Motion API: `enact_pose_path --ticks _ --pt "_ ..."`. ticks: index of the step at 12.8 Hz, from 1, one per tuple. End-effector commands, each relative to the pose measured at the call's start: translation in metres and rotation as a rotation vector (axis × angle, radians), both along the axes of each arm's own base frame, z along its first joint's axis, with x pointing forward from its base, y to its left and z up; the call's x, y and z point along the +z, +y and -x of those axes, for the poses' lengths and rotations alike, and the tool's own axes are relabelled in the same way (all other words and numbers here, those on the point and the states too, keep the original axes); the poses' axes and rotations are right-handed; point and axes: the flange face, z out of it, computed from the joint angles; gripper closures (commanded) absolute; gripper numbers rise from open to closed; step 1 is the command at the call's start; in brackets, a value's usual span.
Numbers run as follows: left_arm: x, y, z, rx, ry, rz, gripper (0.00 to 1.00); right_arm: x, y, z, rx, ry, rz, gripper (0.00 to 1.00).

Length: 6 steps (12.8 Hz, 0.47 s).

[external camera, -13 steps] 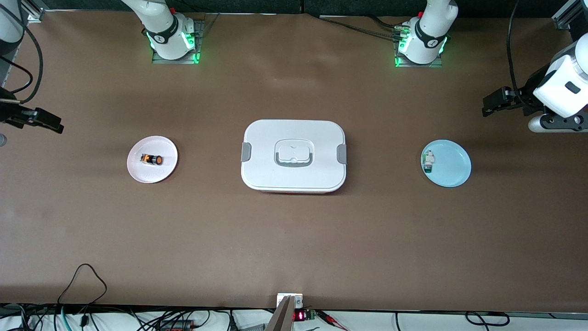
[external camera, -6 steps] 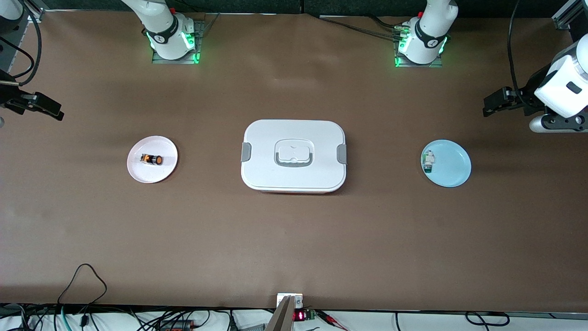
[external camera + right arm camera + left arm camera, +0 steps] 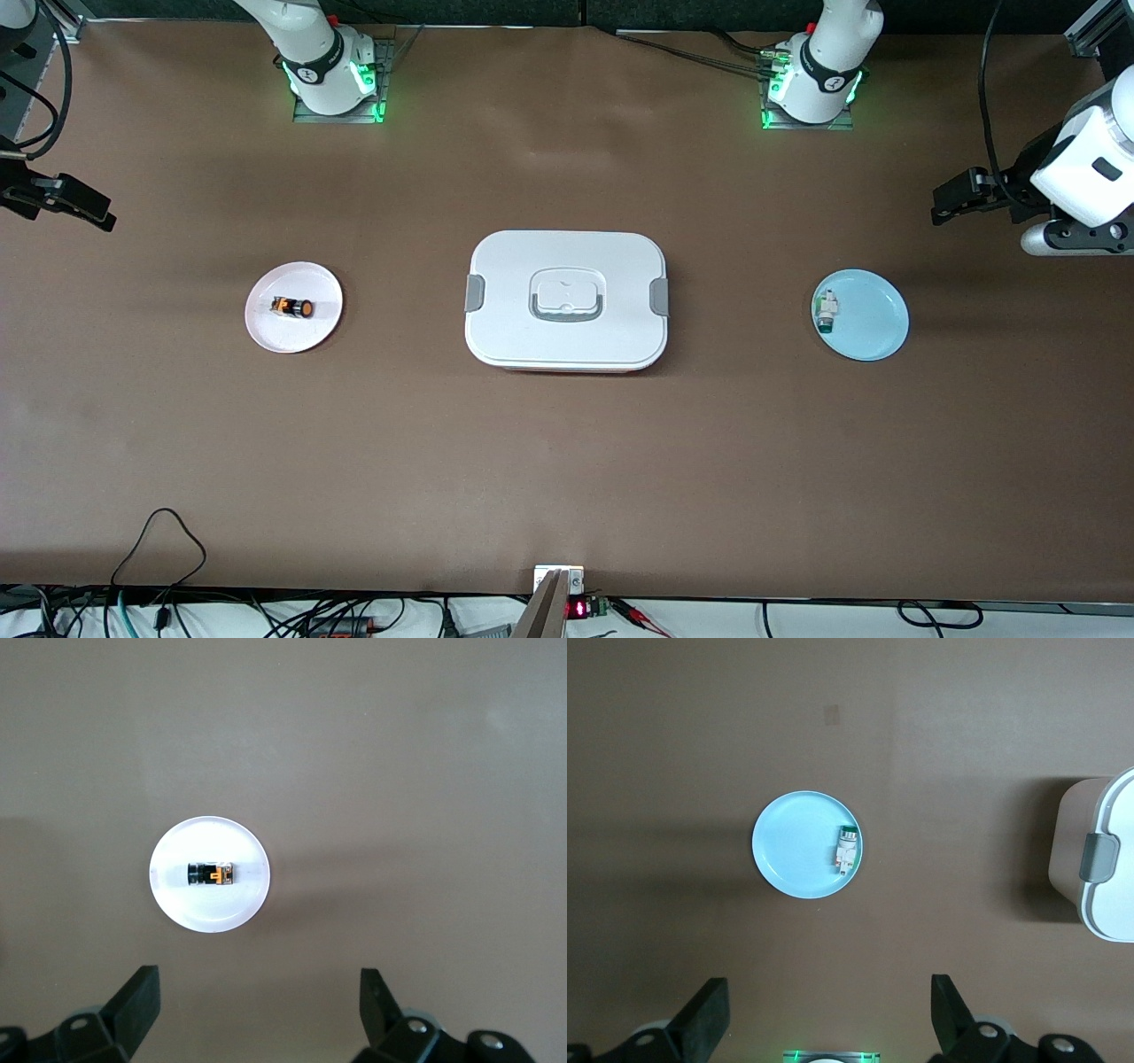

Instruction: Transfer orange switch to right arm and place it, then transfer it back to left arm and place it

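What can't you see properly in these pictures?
- Inside the large white box with grey clips: hidden by its closed lid, front view.
- The tiny black-and-orange switch on the round pink plate: markings too small, every view.
- The same box in the left wrist view: cut off by the edge.

Brown table [image 3: 567, 461] evenly lit; cables [image 3: 159, 611] along near edge

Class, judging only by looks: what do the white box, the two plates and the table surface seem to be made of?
Box: probably moulded plastic, smooth matte white with grey clips.
Pink plate and blue plate: likely plastic or melamine; even colour, faint sheen.
Table: brown matte covering, perhaps paper or felt; no glare. Uncertain.
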Motion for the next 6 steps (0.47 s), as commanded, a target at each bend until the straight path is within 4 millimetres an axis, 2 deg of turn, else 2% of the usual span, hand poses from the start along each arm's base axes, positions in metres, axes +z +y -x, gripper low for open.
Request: enact_pose_path --ticks 1,4,6 --pt "0.004 0.003 0.001 -0.020 -0.005 -0.001 0.00 0.018 0.012 0.000 0.025 0.011 -0.006 0.00" --pt "0.004 0.004 0.001 -0.020 -0.005 -0.001 0.00 0.015 0.027 -0.004 0.051 0.026 -0.011 0.00" --pt "0.005 0.003 0.001 -0.020 -0.007 0.000 0.00 0.017 0.028 0.000 0.049 0.042 -0.028 0.00"
